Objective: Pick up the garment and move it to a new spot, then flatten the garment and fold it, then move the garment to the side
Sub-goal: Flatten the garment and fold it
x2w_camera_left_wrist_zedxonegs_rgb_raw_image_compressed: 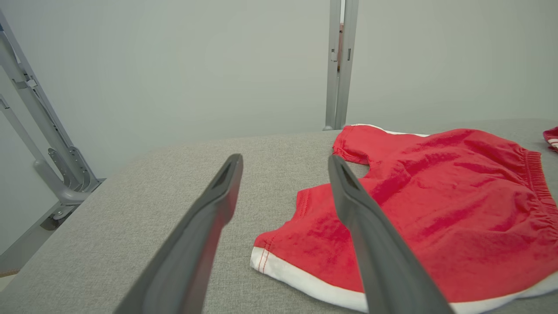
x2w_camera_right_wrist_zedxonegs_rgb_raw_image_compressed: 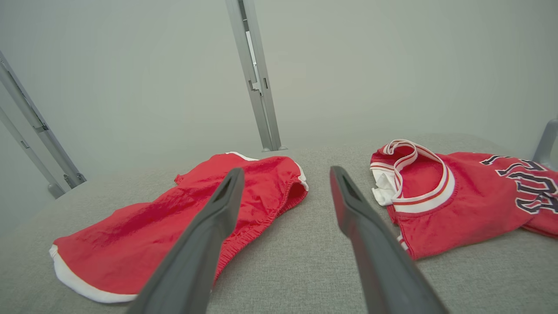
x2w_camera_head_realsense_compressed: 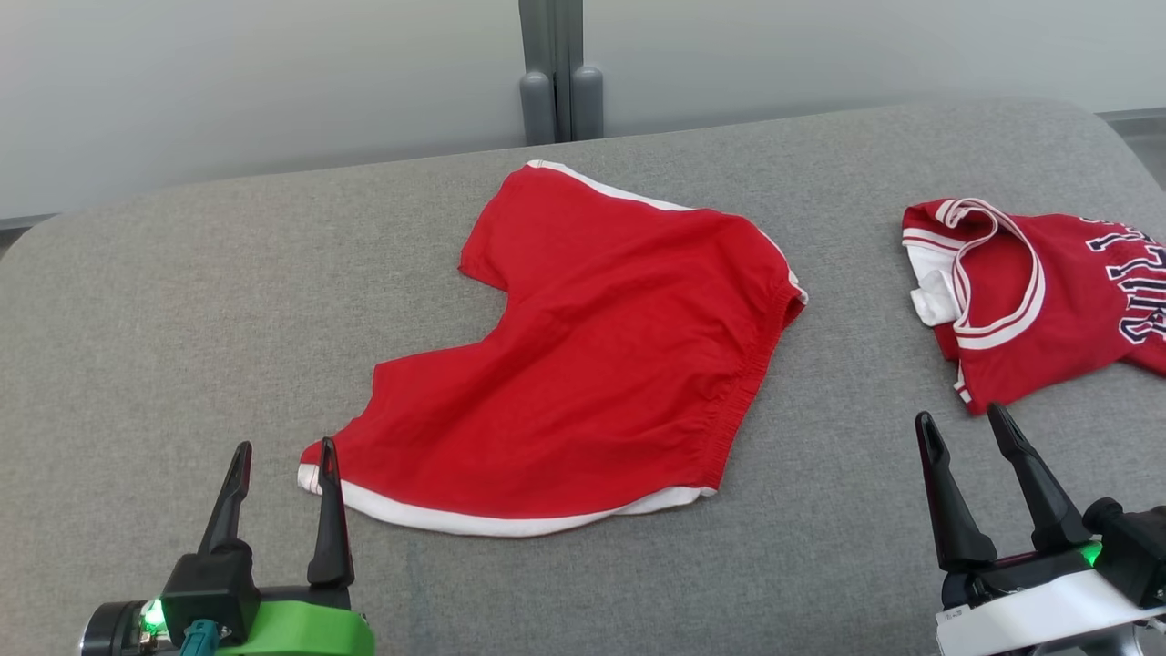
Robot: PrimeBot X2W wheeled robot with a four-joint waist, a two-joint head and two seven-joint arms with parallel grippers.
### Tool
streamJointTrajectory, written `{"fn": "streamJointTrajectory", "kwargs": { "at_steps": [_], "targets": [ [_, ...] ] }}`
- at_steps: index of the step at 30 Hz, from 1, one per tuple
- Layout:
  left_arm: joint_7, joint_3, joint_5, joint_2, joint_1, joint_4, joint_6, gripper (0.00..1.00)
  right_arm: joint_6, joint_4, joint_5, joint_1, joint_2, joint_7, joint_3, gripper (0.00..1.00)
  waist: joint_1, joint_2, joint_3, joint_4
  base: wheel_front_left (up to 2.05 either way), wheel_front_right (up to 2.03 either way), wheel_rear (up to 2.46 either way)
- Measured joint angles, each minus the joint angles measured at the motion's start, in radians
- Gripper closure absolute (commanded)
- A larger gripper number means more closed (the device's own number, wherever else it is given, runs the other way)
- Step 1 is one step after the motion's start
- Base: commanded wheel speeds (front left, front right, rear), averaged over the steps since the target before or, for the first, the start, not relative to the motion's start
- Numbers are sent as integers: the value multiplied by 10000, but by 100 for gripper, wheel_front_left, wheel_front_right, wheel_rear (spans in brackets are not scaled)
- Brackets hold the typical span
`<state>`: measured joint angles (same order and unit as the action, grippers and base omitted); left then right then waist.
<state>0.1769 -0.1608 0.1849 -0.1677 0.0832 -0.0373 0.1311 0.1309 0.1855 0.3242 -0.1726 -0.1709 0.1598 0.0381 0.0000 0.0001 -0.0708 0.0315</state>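
On the grey padded table point(x2w_camera_head_realsense_compressed: 182, 319), mid-surface: red shorts point(x2w_camera_head_realsense_compressed: 592, 364) with white trim, spread out mostly flat, with light wrinkles. Waistband to the right, one leg hem at the near left, the other at the far side. No fold in them.

Far right, well apart from the shorts: a red jersey point(x2w_camera_head_realsense_compressed: 1048, 301), lettered, bunched at the collar, running off the right edge of the head view.

Left gripper point(x2w_camera_head_realsense_compressed: 285, 446) at near left, fingers spread wide, nothing between them. Its inner finger lines up with the shorts' near-left hem corner; hovering, not in contact.

Right gripper point(x2w_camera_head_realsense_compressed: 961, 415) at near right, fingers likewise spread and empty, tips just short of the jersey's near edge, over bare table.

Status, judged: taking the shorts as the garment in hand, they lie laid out and close to flat, so placing looks done. Remaining: smooth the last wrinkles, fold, shift to the side. Whether the jersey is finished work cannot be told.
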Motion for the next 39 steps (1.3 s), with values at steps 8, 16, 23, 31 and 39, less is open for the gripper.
{"fn": "streamJointTrajectory", "kwargs": {
  "at_steps": [8,16,23,31,39],
  "targets": [
    [-12,2,69,-48,65,107,21,0,0,-63,10,-32,-31,0,-29,0,0,0,64,0,0,0,0],
    [-58,19,109,-94,64,105,115,0,0,-65,69,-34,-13,0,-23,0,0,0,36,-45,0,0,0],
    [-265,82,351,-107,-44,232,142,0,0,0,94,-5,-17,0,-21,0,0,0,-208,-49,0,0,0],
    [-1078,140,1083,-153,-1218,1981,-384,0,0,-33,190,321,6,-2,125,0,0,0,-882,-74,0,0,0],
    [-1223,132,1580,-138,-2594,4619,-1001,0,0,-464,355,716,-46,90,435,0,0,0,-1580,-94,0,0,0]
  ]
}}
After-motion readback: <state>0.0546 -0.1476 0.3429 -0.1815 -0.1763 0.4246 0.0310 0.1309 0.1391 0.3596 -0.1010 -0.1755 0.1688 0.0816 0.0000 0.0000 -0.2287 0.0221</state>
